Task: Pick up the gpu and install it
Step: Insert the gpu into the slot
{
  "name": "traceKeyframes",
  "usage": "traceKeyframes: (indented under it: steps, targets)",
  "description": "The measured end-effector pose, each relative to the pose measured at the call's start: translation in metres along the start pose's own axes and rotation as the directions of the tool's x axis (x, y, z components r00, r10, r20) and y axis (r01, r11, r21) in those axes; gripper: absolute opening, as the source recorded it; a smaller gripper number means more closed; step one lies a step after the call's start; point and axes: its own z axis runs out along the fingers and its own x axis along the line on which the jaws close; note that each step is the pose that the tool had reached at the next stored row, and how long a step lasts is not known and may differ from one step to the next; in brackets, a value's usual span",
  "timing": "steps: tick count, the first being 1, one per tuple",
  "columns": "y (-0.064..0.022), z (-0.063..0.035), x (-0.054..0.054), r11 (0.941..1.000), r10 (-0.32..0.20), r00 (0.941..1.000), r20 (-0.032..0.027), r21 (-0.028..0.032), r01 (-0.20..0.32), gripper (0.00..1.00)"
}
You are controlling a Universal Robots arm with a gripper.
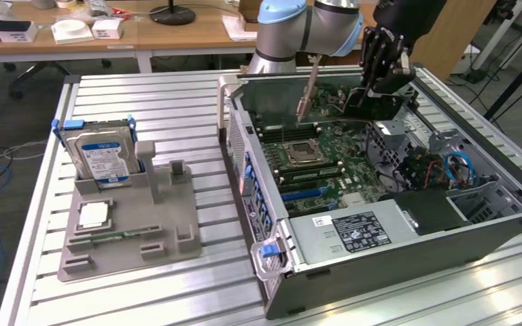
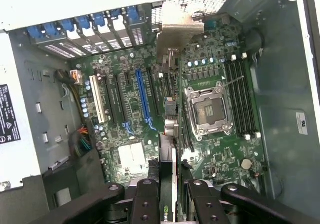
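jaws clamped narrow on the gpu (image 2: 169,134), edge-on over the motherboard (image 2: 125,78).

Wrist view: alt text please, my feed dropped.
The gripper holds the gpu edge-on above the motherboard inside the open computer case, silver bracket toward the rear slot covers. The card sits in line between the blue slot and the empty CPU socket, not yet seated.

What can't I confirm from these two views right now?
1. Which slot lies under the gpu: wrist view, the edge-on card covers it.
2. Pad contact of the end effector: wrist view, cut off by the frame edge.
3. Gap between card edge and motherboard: exterior view, too small to judge.
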Motion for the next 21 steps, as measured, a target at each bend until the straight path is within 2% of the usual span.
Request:
traceKeyframes:
  steps: [11, 21]
  targets:
    - [0.0, 0.0, 0.0, 0.9971, -0.077, 0.9971, -0.0018, -0.0017, 0.077, 0.27]
    - [0.0, 0.0, 0.0, 0.9893, -0.146, 0.9893, -0.0034, -0.0033, 0.146, 0.27]
